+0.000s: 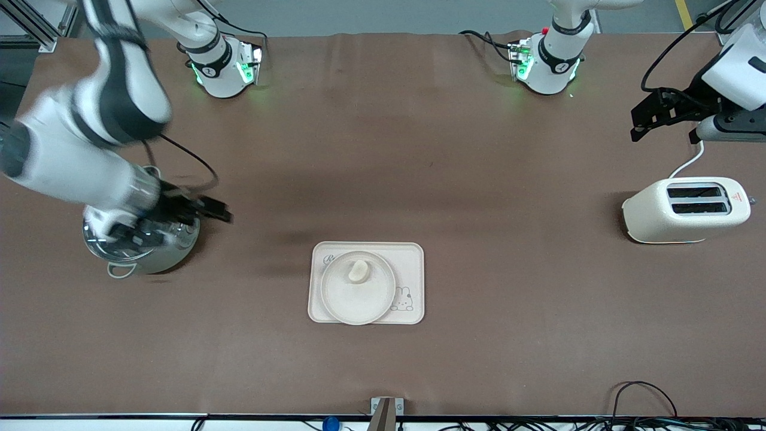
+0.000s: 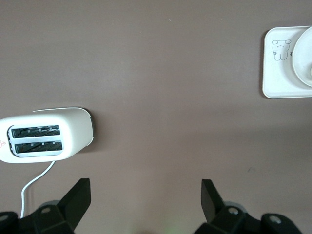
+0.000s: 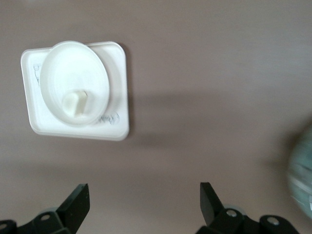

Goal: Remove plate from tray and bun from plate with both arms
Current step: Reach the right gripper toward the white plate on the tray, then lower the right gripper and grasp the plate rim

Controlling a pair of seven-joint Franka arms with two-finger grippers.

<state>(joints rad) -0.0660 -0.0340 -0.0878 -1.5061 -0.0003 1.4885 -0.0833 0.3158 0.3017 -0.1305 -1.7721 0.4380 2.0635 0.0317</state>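
Note:
The round cream plate (image 1: 359, 299) lies on the rectangular rabbit tray (image 1: 413, 263) at the table's middle. The small pale bun (image 1: 358, 270) rests in the plate, toward its edge farther from the front camera. My right gripper (image 1: 173, 220) hangs open and empty over bare table beside a steel pot at the right arm's end. In the right wrist view its gripper (image 3: 144, 191) frames bare table, with the plate (image 3: 73, 73) and bun (image 3: 73, 103) well off. My left gripper (image 1: 635, 124) is open and empty, up over the table near the toaster; the left wrist view shows the gripper (image 2: 145, 187) and the plate (image 2: 303, 56).
A steel pot (image 1: 143, 256) with a handle stands at the right arm's end. A cream two-slot toaster (image 1: 685, 209) with a white cord stands at the left arm's end, also in the left wrist view (image 2: 46, 135). Brown cloth covers the table.

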